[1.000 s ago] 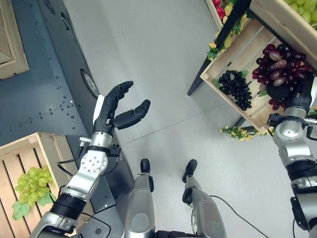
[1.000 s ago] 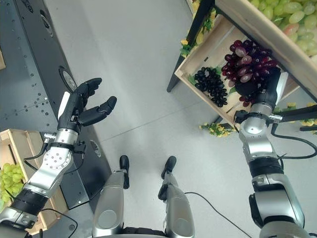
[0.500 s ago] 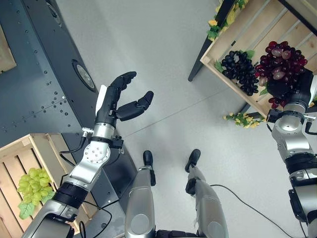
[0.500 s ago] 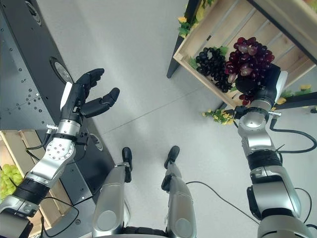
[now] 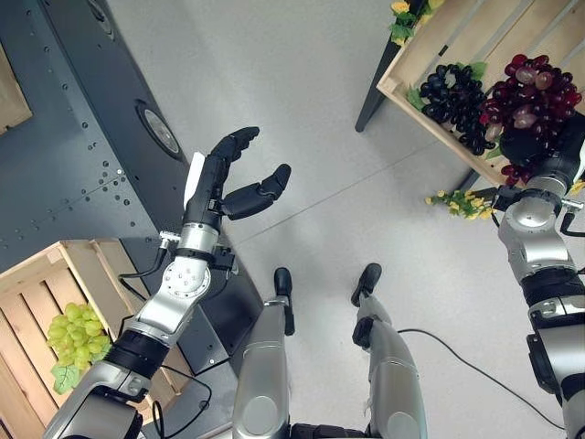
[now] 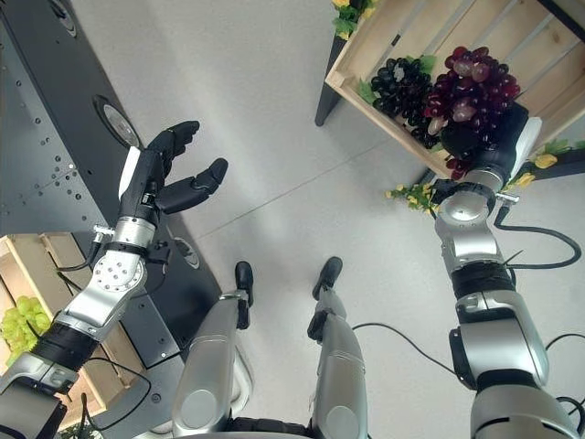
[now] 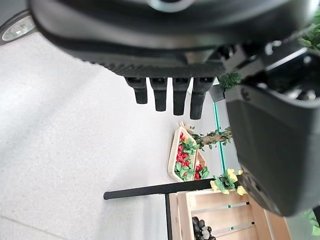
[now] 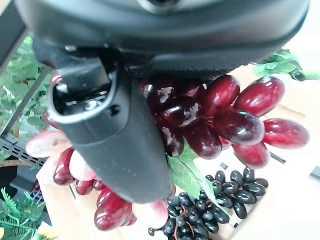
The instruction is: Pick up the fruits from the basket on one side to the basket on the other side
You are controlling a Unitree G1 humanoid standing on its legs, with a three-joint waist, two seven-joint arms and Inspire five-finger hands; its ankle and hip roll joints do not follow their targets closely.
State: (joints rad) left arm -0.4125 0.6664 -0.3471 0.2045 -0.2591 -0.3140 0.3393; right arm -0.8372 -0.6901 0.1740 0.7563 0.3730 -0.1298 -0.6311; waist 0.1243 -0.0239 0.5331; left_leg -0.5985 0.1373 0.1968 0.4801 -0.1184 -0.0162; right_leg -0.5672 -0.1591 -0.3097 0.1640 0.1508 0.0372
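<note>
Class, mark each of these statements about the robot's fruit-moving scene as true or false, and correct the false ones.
1. The right hand is curled round the red grapes. True.
2. The left hand holds the green grapes. False: it is open, holding nothing, above the floor.
3. The black grapes lie in the right-side crate. True.
4. The green grapes lie on the floor. False: they lie in the wooden crate at the robot's left.
</note>
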